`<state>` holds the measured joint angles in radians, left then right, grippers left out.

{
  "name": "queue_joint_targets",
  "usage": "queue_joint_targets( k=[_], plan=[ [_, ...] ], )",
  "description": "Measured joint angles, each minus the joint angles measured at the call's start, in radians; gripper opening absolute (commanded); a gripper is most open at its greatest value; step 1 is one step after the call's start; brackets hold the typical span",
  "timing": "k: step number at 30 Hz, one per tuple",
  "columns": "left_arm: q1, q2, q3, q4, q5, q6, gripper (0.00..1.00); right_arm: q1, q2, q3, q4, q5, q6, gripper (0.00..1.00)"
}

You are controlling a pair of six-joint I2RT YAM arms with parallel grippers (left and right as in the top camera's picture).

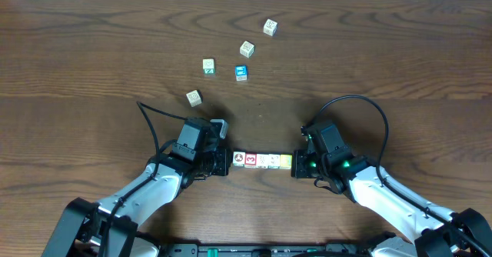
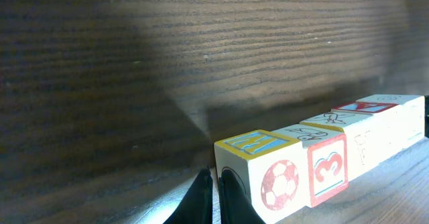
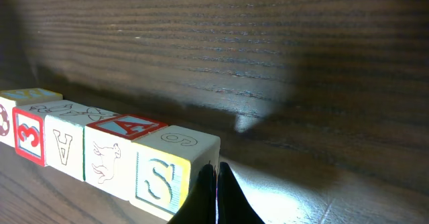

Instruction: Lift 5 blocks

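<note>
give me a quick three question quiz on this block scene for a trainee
1. True or false: the left gripper and the right gripper are both open.
2. The row of alphabet blocks between the two grippers holds: A three, B five, C seven.
3. Fill in: one loose cube beyond the row has a ____ top.
Key: 1 false, both are shut. 2 B. 3 blue.

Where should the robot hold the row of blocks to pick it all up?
By its two end faces, squeezed inward from left and right. The row of blocks lies straight and tightly packed, so the shut left gripper at one end and the shut right gripper at the other could clamp it whole.
</note>
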<state>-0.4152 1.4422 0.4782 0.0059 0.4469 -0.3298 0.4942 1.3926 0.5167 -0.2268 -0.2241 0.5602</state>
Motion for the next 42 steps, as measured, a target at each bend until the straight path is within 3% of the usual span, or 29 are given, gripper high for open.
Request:
queue_joint_targets(
  k=[42],
  plan=[
    [0.003, 0.000, 0.000, -0.001, -0.019, -0.014, 0.07, 0.025, 0.000, -0.002, 0.045, 0.015, 0.025, 0.01]
  ],
)
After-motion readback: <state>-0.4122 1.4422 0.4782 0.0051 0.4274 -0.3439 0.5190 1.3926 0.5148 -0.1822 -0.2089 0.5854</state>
